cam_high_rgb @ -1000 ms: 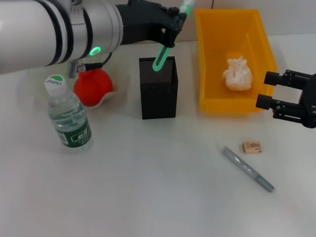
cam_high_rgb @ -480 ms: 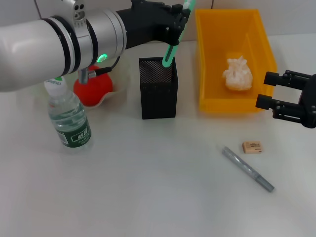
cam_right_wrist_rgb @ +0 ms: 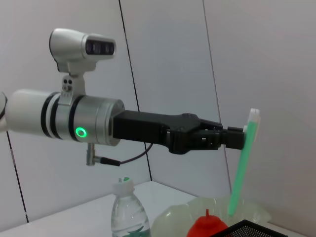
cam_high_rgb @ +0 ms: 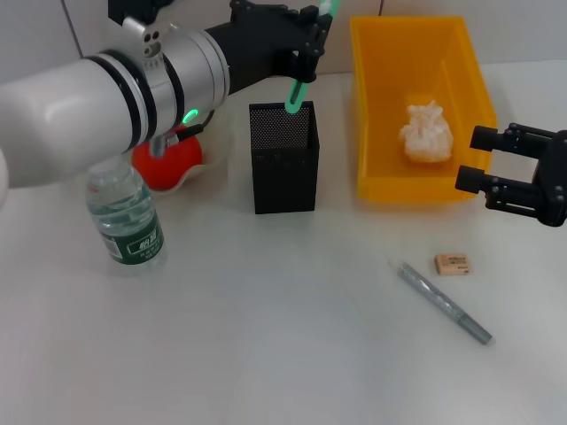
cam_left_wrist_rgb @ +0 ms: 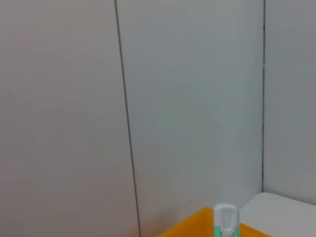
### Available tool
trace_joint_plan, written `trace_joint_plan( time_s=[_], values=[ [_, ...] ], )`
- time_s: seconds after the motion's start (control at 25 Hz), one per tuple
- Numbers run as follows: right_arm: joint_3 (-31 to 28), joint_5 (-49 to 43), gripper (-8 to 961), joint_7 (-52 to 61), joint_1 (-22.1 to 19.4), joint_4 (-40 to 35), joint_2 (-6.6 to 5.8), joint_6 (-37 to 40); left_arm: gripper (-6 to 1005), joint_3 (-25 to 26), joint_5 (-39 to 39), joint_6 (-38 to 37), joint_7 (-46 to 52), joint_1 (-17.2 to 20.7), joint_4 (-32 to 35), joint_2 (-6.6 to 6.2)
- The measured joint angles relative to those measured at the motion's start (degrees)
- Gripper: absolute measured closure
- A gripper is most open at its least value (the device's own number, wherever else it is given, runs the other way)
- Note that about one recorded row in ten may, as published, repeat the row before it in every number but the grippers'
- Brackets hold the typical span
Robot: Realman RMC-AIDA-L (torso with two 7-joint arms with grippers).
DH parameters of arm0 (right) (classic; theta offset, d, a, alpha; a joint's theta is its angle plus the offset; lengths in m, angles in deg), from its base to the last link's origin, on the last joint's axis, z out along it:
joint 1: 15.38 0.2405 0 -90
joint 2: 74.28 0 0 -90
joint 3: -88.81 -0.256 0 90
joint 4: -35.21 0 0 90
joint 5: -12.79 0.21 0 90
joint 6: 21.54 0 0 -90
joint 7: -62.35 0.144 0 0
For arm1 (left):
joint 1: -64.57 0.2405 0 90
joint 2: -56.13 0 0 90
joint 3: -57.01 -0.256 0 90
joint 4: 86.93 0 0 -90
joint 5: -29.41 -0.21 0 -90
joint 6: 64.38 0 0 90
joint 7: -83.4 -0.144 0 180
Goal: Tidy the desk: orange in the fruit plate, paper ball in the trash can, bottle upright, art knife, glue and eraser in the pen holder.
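Observation:
My left gripper (cam_high_rgb: 310, 40) is shut on a green glue stick (cam_high_rgb: 306, 66), held tilted over the black mesh pen holder (cam_high_rgb: 283, 164), its lower tip at the holder's rim. The right wrist view shows the same glue stick (cam_right_wrist_rgb: 242, 168) in that gripper (cam_right_wrist_rgb: 232, 138). The orange (cam_high_rgb: 164, 155) lies in the fruit plate (cam_high_rgb: 192, 177). A bottle (cam_high_rgb: 124, 221) stands upright at the left. The paper ball (cam_high_rgb: 425, 133) sits in the yellow bin (cam_high_rgb: 372, 106). An eraser (cam_high_rgb: 453, 264) and a grey art knife (cam_high_rgb: 443, 303) lie on the desk near my open right gripper (cam_high_rgb: 474, 161).
The left forearm (cam_high_rgb: 106, 97) reaches over the bottle and fruit plate. The yellow bin stands just right of the pen holder. A wall rises close behind the desk (cam_high_rgb: 266, 336).
The left arm has swung a little, bringing the glue stick's lower tip toward the holder's back rim. The right gripper has barely moved.

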Motion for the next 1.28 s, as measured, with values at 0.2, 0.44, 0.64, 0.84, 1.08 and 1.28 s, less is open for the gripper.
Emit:
trace_joint_plan(
  time_s=[0.2, 0.44, 0.64, 0.84, 1.08, 1.28],
  values=[
    [0.0, 0.0, 359, 0.0, 0.14, 0.65, 0.02, -0.02, 894, -2.09, 0.03, 4.27, -1.46, 0.15, -2.24, -0.02],
    [-0.41, 0.03, 360, -0.06, -0.2, 0.69, 0.02, 0.48, 894, -4.71, 0.03, 9.65, -1.85, 0.94, -4.34, -0.06],
    [-0.43, 0.07, 360, -0.08, -0.31, 0.59, 0.08, 0.62, 894, -6.52, 0.02, 12.64, -2.15, 1.34, -5.86, 0.02],
    [-0.49, 0.09, 361, -0.07, -0.34, 0.57, 0.11, 0.96, 894, -8.3, 0.02, 15.32, -1.72, 1.46, -7.15, 0.12],
    [-0.53, 0.09, 361, -0.07, -0.37, 0.54, 0.11, 1.06, 894, -10.82, 1.48, 19.25, -1.55, 1.63, -8.51, 0.2],
    [-0.53, 0.09, 361, -0.07, -0.43, 0.46, 0.17, 1.14, 894, -12.54, 2.67, 22.06, -1.53, 1.63, -9.79, 0.2]
  ],
)
